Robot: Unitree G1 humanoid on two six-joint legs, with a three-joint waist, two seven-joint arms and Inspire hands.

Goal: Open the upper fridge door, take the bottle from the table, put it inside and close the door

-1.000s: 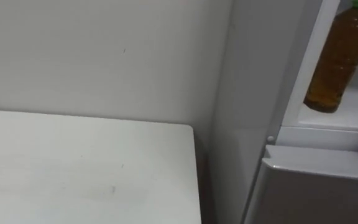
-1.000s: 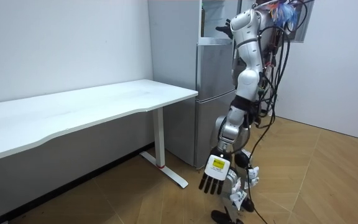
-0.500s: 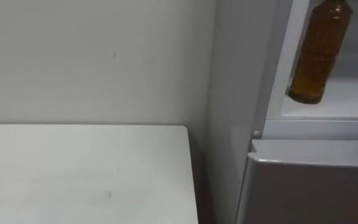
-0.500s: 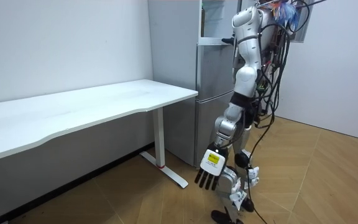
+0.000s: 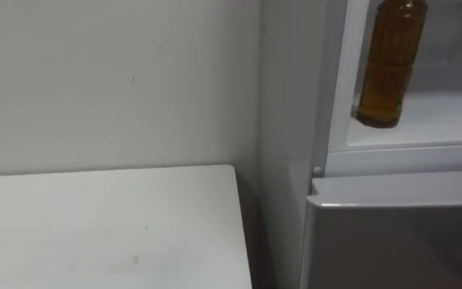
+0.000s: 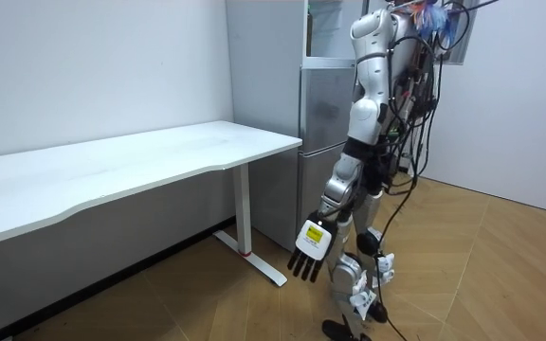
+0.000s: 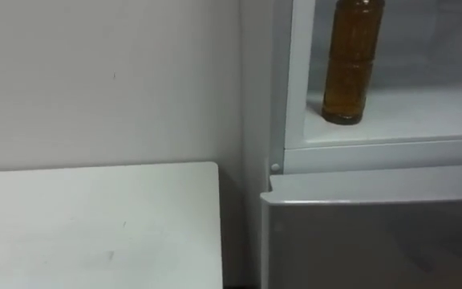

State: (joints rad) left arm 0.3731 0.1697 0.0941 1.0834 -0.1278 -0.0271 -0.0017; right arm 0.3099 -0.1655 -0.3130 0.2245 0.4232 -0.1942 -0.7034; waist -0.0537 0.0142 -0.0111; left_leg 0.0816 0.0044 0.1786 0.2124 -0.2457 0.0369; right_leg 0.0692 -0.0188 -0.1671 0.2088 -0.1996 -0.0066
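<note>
The bottle (image 5: 387, 68) stands upright on the white shelf (image 5: 435, 128) of the upper fridge (image 5: 287, 120), near the shelf's front edge and close to the left wall; nothing holds it; its top runs out of the eye views. The lower door (image 5: 399, 241) under it is shut; the table (image 5: 95, 225) lies to my left, just beside the fridge. My left hand (image 6: 309, 254) hangs low by my leg in the room view, fingers straight and empty; what my right hand is doing I cannot tell.

I judge the placing itself done. The care now is to leave the bottle alone: any arm near the opening should come straight back and level, clear of the bottle's side, since a tall narrow bottle so near the edge would tip at a small knock. If the upper door is to be shut, I would swing it slowly, so no jolt reaches the shelf.
</note>
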